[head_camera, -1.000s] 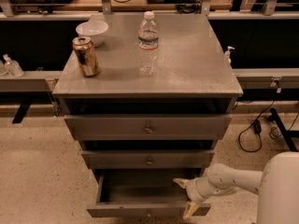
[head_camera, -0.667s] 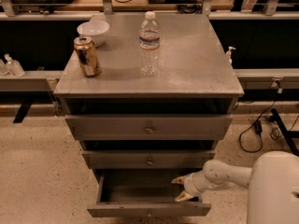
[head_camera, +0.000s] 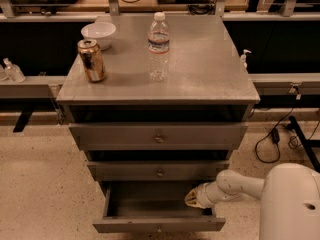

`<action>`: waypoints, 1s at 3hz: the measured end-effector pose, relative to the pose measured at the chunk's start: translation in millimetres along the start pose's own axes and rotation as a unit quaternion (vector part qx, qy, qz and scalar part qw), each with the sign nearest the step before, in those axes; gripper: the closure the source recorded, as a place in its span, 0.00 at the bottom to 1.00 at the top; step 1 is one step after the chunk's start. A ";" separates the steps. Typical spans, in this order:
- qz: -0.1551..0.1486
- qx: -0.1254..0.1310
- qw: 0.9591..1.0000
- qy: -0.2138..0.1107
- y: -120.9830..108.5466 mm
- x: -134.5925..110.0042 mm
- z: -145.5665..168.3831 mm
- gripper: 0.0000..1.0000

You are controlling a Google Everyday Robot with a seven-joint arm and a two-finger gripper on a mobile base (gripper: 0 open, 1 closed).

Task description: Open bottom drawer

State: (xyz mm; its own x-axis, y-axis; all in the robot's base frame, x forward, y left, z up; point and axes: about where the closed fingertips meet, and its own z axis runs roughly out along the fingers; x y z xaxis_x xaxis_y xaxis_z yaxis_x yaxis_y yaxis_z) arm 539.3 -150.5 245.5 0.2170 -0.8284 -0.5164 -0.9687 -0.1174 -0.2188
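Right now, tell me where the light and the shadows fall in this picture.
Camera view: the cabinet top is well lit; the gaps above the top drawer and the middle drawer lie in deep shadow; the open bottom drawer is dim inside; the gripper, at its right edge, catches light.

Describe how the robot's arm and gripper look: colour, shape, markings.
The arm is smooth, glossy white, built of rounded, tube-like segments with no visible cables and a few small dark spots. The gripper, at the right side of the open bottom drawer, looks cream-coloured.
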 end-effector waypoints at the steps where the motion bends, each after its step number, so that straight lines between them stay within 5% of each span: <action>1: 0.011 0.008 1.000 -0.006 -0.3 4.8 11.1 1.00; 3: 0.038 0.014 0.999 -0.013 -12.1 24.9 62.5 1.00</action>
State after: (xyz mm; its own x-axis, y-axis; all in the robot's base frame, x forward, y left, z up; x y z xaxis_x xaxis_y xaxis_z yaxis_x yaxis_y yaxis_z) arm 563.9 -135.5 183.6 0.1455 -0.8202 -0.5532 -0.9789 -0.0382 -0.2008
